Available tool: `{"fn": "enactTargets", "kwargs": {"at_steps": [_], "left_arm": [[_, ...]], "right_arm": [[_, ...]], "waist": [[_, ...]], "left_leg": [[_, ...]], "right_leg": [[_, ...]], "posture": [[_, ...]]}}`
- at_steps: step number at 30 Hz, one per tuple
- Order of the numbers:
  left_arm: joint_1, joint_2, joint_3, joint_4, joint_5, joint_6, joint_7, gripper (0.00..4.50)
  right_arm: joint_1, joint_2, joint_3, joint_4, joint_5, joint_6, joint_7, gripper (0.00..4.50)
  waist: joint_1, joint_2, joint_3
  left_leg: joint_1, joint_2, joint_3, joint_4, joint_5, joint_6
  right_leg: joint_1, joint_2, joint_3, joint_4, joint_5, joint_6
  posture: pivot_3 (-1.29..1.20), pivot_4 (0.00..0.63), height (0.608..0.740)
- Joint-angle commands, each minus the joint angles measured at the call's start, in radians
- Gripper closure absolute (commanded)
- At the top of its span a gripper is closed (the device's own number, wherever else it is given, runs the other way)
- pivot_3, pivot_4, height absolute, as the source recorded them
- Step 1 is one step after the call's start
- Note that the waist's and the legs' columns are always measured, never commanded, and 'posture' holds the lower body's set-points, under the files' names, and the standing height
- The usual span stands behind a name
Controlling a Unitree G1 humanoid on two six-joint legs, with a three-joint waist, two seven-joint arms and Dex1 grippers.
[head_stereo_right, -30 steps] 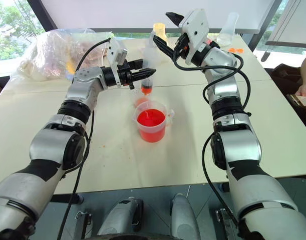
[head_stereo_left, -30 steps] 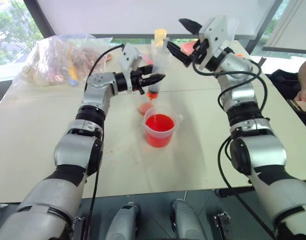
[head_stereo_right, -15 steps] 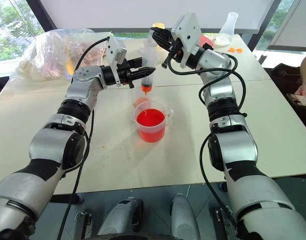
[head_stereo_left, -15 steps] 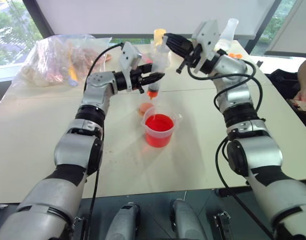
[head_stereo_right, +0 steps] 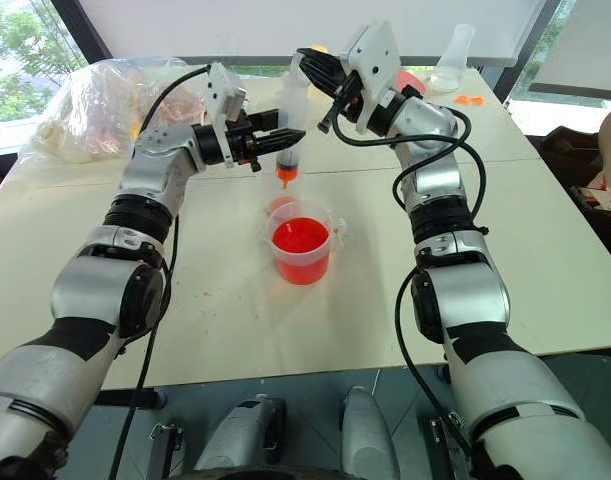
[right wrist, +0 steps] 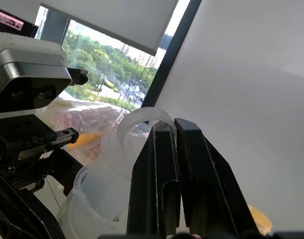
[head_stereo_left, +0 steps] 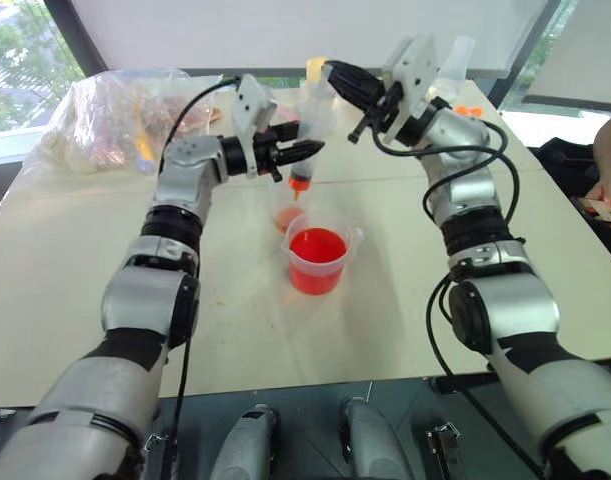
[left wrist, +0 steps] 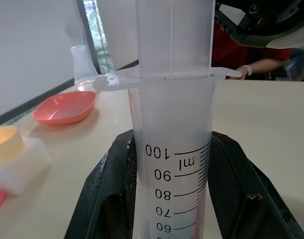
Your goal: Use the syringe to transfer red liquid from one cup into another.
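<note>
Clamping the syringe [head_stereo_right: 288, 120] around its barrel, the left gripper [head_stereo_right: 285, 137] held it upright, orange tip down, just above the small clear cup [head_stereo_right: 278, 205]. Right gripper [head_stereo_right: 311, 66] sat at the plunger top with its jaws pressed together; whether they pinched the plunger ring could not be told. Wide cup [head_stereo_right: 300, 245] of red liquid [head_stereo_right: 299, 236] stood on the desk [head_stereo_right: 505, 240], just in front of the small cup. Barrel scale was legible in the left wrist view.
</note>
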Motion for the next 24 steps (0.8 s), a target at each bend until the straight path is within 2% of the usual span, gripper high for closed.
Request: {"fn": "enactTargets", "kwargs": {"at_steps": [1, 11, 24], "left_arm": [[-0.015, 0.013, 0.036, -0.105, -0.049, 0.03, -0.007, 3.03], [0.017, 0.006, 0.057, -0.216, -0.095, 0.117, 0.025, 3.03], [0.006, 0.018, 0.066, -0.209, -0.09, 0.116, 0.038, 3.03]], "right_arm": [[0.014, 0.021, -0.001, -0.037, 0.013, 0.019, 0.004, 4.48], [0.065, 0.064, 0.015, -0.083, 0.021, 0.06, 0.019, 4.48], [0.129, 0.114, 0.032, -0.129, 0.02, 0.108, 0.02, 4.48]], "waist": [[0.0, 0.0, 0.0], [0.0, 0.0, 0.0], [0.0, 0.0, 0.0]], "left_leg": [[0.0, 0.0, 0.0, 0.0, 0.0, 0.0], [0.0, 0.0, 0.0, 0.0, 0.0, 0.0], [0.0, 0.0, 0.0, 0.0, 0.001, -0.001]], "right_leg": [[0.0, 0.0, 0.0, 0.0, 0.0, 0.0], [0.0, 0.0, 0.0, 0.001, 0.0, 0.0], [-0.001, 0.0, 0.001, 0.002, 0.0, 0.0]], "posture": [[0.0, 0.15, 0.74], [0.0, 0.15, 0.74], [0.0, 0.15, 0.74]]}}
